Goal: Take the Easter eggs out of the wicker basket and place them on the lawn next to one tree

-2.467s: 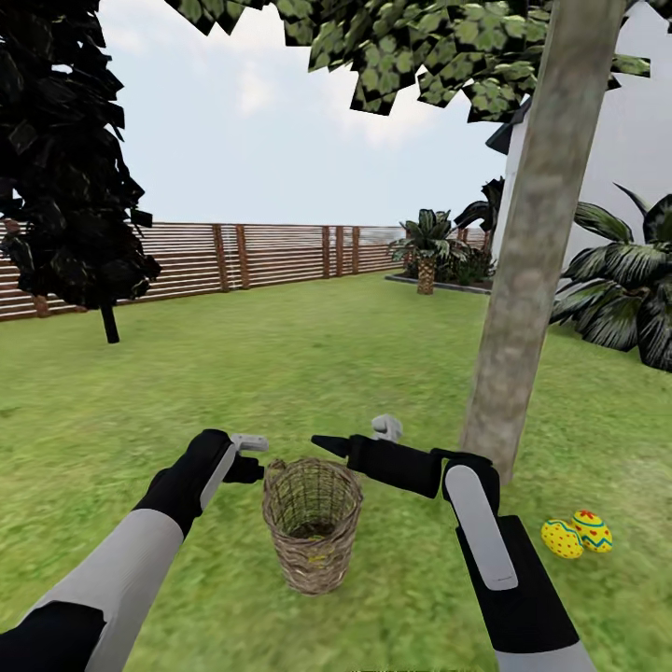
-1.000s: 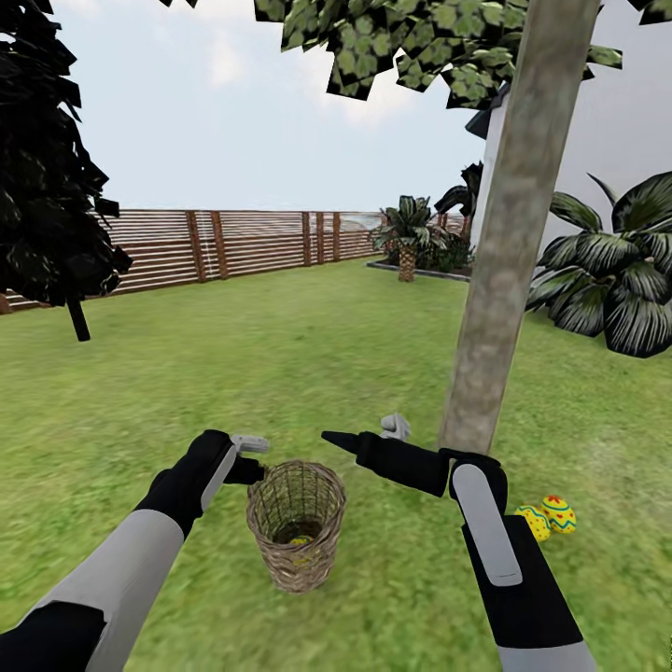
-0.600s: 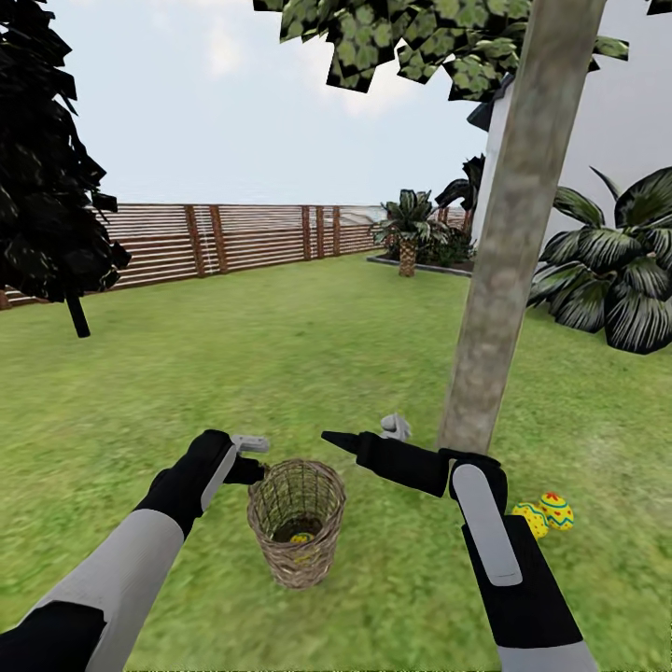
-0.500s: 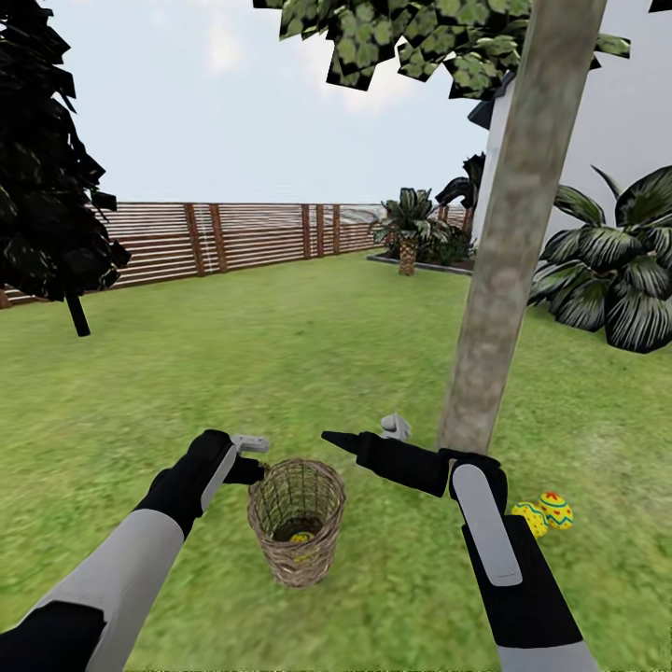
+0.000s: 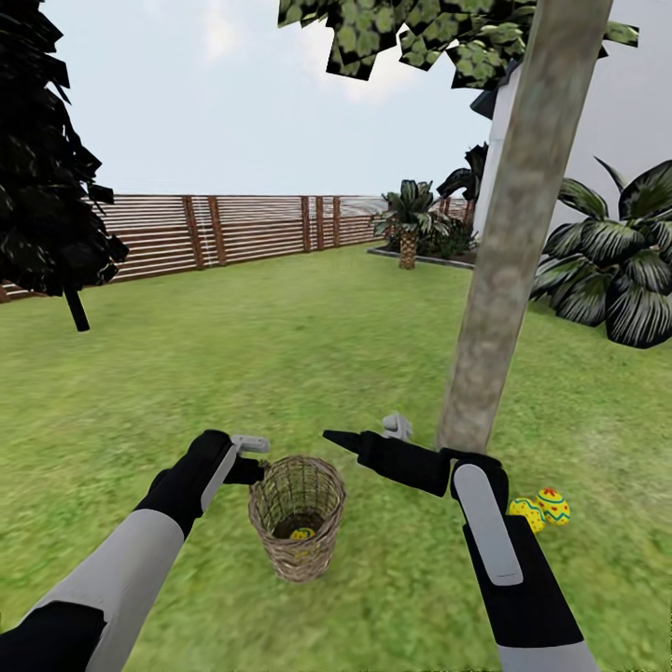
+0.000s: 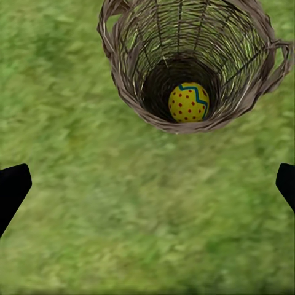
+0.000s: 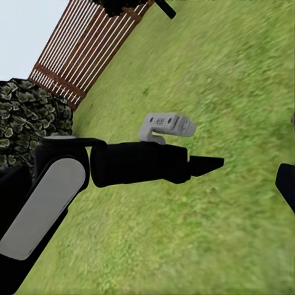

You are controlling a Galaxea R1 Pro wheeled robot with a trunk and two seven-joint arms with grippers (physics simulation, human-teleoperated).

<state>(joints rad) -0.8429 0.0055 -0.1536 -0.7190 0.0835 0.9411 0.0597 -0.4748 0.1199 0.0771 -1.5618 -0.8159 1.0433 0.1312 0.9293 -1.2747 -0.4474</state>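
A wicker basket [image 5: 297, 532] stands on the lawn [image 5: 280, 355] between my arms, with one yellow Easter egg [image 6: 188, 102] at its bottom [image 5: 301, 535]. Two more Easter eggs [image 5: 525, 513] [image 5: 553, 505] lie on the grass at the foot of the pale tree trunk [image 5: 504, 261]. My left gripper [image 5: 248, 469] hangs just off the basket's left rim. It is open [image 6: 147, 184], its fingertips [image 6: 12, 187] wide apart over bare grass short of the basket [image 6: 190, 61]. My right gripper [image 5: 336, 437] hovers above the basket's far right rim, open and empty [image 7: 147, 184].
A brown slat fence [image 5: 233, 233] closes the lawn at the back. A dark narrow tree [image 5: 47, 187] stands at the left and broad-leaved plants [image 5: 616, 271] at the right by a white wall. Open grass lies ahead and to the left.
The whole view has shifted a little, so the camera has moved. Both arms hold the same pose by the basket. The eggs have not moved.
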